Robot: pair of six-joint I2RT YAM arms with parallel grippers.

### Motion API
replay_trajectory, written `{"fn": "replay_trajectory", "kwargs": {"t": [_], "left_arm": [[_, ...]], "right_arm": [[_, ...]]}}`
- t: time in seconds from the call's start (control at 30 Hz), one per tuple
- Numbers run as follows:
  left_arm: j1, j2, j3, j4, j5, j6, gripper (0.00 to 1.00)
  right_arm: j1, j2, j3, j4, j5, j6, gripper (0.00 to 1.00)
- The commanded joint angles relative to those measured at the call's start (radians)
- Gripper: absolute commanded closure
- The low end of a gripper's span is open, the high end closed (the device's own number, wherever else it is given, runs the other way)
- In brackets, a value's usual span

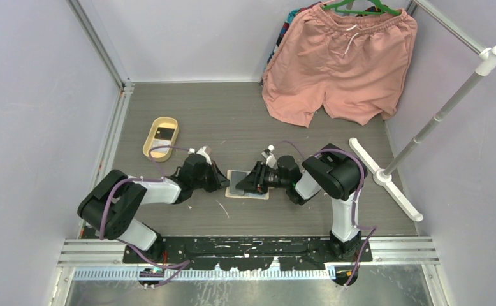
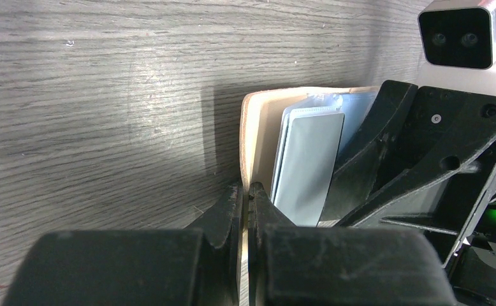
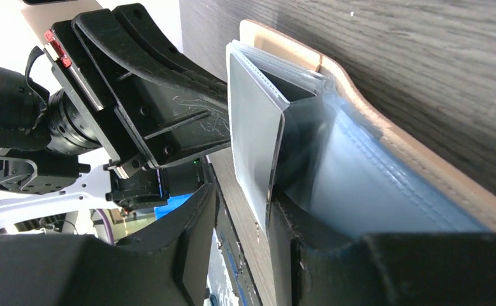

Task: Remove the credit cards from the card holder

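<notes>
Straddling credit card [image 3: 253,134] in card holder [image 3: 386,185], right gripper [image 3: 245,210]

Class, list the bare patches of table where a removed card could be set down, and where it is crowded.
Free: the far table between tray and shorts; the near strip between card holder and arm bases. Crowded: centre, where left gripper and right gripper meet at it.
</notes>
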Motion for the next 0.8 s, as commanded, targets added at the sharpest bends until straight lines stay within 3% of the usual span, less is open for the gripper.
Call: {"fn": "replay_trajectory", "kwargs": {"t": [0.0,0.77], "left_arm": [[-0.008,0.065,-0.019,-0.154,-0.086,0.057,1.00],[-0.008,0.069,-0.034,-0.154,-0.094,0.058,1.00]], "right_arm": [[0.032,-0.013,0.014,0.006,-0.077,-0.001,0.59],[-0.031,-0.083,-0.100,0.129,-0.009,0.027,0.61]]}}
